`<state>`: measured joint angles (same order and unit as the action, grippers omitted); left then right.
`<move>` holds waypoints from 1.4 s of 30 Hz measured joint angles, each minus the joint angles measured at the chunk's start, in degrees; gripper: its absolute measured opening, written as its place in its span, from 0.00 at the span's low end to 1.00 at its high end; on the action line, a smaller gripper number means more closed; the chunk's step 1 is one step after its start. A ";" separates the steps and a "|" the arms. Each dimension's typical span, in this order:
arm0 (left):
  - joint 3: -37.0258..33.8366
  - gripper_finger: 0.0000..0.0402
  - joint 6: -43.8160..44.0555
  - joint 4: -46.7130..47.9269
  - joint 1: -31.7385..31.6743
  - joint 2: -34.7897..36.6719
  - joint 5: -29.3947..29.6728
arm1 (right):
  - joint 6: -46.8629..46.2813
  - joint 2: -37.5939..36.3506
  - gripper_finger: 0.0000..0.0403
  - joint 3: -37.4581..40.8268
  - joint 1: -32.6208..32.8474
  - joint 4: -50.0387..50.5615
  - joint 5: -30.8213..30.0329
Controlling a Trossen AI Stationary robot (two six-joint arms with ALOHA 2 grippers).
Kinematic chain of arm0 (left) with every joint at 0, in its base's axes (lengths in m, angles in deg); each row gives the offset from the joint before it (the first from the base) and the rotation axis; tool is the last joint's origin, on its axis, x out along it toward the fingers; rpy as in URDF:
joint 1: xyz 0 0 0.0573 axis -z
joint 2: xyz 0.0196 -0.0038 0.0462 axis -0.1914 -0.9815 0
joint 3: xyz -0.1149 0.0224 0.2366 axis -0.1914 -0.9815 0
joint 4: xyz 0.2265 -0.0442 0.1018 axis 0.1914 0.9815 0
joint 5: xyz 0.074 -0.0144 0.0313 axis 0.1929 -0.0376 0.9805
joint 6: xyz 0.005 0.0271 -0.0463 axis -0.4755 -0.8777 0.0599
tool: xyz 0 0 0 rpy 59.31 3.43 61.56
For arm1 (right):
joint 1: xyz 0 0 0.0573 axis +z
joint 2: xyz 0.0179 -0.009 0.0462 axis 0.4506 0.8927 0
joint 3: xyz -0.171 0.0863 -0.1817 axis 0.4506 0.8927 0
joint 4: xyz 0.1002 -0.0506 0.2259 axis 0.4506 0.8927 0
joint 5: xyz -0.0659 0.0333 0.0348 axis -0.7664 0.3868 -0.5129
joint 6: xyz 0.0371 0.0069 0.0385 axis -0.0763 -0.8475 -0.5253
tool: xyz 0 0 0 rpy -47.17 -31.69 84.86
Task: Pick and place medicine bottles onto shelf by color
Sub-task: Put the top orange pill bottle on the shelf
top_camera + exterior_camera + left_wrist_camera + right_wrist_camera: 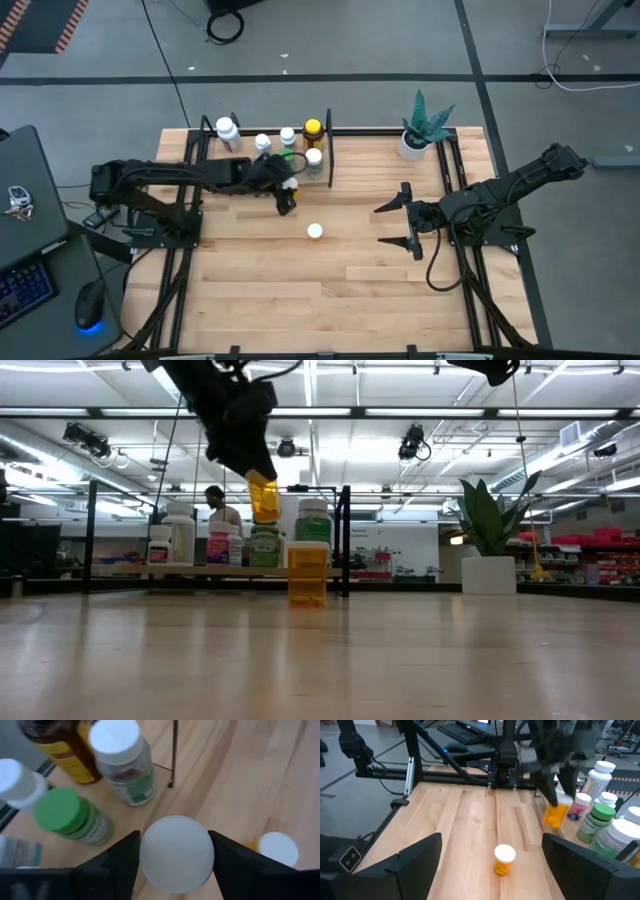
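The left gripper (287,197) is clenched on a small orange plastic bottle with a white round cap (176,854) and holds it in the air, just in front of the near edge of the light wood shelf with thin black rods (240,158). In the low view this carried bottle (264,497) hangs tilted, clearly above the table.

A second orange bottle with a white cap (315,232) stands upright on the wooden slatted table (330,300), near the middle and well apart from both arms. I think it is light, stiff and rather smooth, so it can slip or tip easily. The best hold seems to be across the cap or the upper body, with the fingers on two opposite sides.

On the shelf stand the green-capped bottle (69,815), a white-capped clear bottle (124,760) and a taller amber bottle with yellow label (64,742), close together.

The right gripper (402,222) waits with its fingers spread wide, to the right of the table's middle.
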<state>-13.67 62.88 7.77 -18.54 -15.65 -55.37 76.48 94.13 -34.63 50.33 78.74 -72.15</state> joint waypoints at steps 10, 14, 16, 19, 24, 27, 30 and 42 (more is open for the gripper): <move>0.00 0.56 0.67 8.35 -3.62 7.48 1.73 | 0.04 -0.02 0.87 0.00 0.00 -0.52 -0.01; 0.00 0.56 -0.40 10.46 -6.71 8.81 2.81 | 0.04 0.00 0.87 0.00 0.00 -0.73 0.00; 0.02 0.55 -1.37 10.71 -8.86 8.79 2.81 | 0.15 0.00 0.87 0.00 0.00 -0.58 -0.01; 0.93 0.54 -3.69 10.88 -11.60 8.90 2.93 | 0.07 0.00 0.87 0.00 0.00 -0.25 -0.02; 4.44 0.55 -7.88 12.62 -17.27 8.91 4.92 | 0.02 0.00 0.87 0.00 0.00 -0.23 -0.02; 5.48 0.55 -9.25 13.08 -21.54 8.96 5.25 | 0.00 0.00 0.87 0.00 0.00 -0.06 -0.15; 5.22 0.55 -10.07 14.15 -25.82 8.96 5.09 | -0.04 0.00 0.87 0.00 0.00 0.05 -0.17; -0.90 0.55 -8.11 13.65 -30.52 8.83 3.14 | -0.78 0.00 0.87 0.00 0.00 0.12 -0.17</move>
<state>-14.57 54.77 21.42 -49.06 -6.82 -52.23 75.69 94.13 -34.63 50.33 78.85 -72.33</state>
